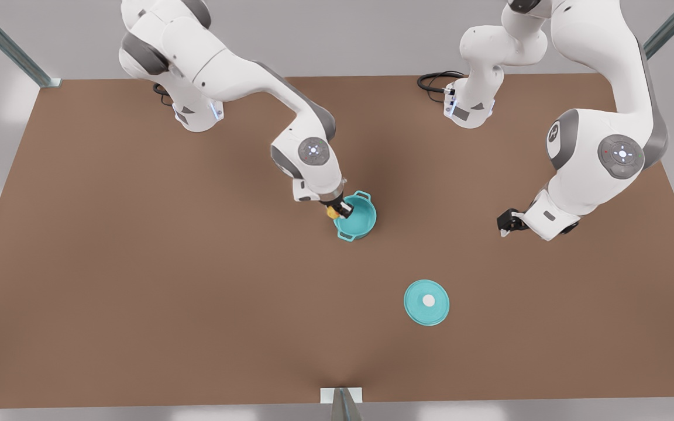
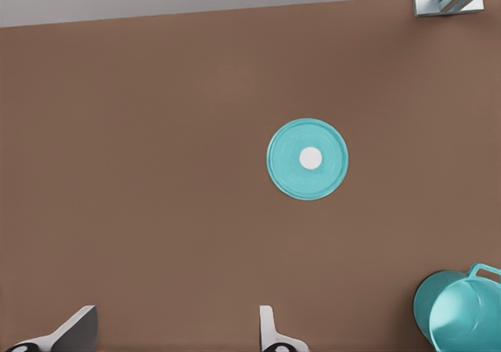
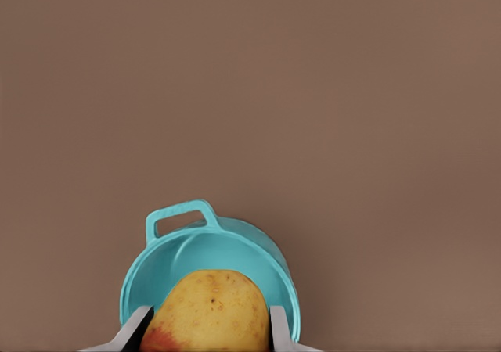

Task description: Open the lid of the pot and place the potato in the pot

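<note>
Potato (image 3: 207, 313) pinched in right gripper (image 1: 340, 209) fingers above pot (image 1: 358, 217), left gripper (image 1: 505, 225) fingers spread, lid (image 1: 426, 302) apart

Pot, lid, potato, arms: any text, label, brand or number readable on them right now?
None readable.
The pot, the pot lid and the potato in the right hand are unmarked.
The arm joints carry small round light markings, not letters.
The left hand is open, no label.

We see simulated robot test cell, not home or kitchen. Signs: bare brown table (image 1: 138, 263), plain grey surroundings, metal frame struts (image 1: 9, 49) at 10 and 2 o'clock, two arm bases (image 1: 199, 114) bolted at 12 o'clock edge, cables (image 1: 433, 82) beside them.
</note>
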You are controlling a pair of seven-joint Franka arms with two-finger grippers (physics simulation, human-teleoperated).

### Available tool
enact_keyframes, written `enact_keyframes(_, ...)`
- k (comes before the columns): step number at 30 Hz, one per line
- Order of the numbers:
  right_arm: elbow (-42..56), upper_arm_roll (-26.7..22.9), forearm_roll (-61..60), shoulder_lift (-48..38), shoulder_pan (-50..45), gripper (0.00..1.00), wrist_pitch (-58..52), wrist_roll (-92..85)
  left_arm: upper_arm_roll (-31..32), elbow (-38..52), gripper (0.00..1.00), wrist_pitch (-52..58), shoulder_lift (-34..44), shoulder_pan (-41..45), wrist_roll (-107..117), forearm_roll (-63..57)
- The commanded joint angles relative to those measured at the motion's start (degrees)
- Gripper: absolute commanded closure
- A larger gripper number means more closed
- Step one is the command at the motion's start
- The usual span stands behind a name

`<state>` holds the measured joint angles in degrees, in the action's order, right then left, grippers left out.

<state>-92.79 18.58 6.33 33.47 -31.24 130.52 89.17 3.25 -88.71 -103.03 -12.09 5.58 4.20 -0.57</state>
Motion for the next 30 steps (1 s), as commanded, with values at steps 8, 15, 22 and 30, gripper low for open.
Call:
enact_keyframes(8,8.95,-0.30,5.10,8.80,-3.47,0.44,-0.44,11.82,0.00,2.84,0.00,-0.06,-0.56,-0.48,0.02,2.06)
enact_keyframes(15,9.03,-0.30,7.12,8.80,-5.05,0.00,-0.53,12.08,0.00,7.76,0.00,3.19,-1.35,-0.40,-0.60,2.42)
enact_keyframes(22,9.21,-0.65,7.30,-2.88,8.56,0.00,-21.60,-8.20,0.09,7.85,0.00,3.19,-1.44,-0.05,-0.51,2.33)
enact_keyframes(30,16.59,0.06,2.46,-12.47,49.35,0.00,-45.17,-85.48,0.18,7.85,0.00,3.19,-1.44,0.13,-0.51,2.42)
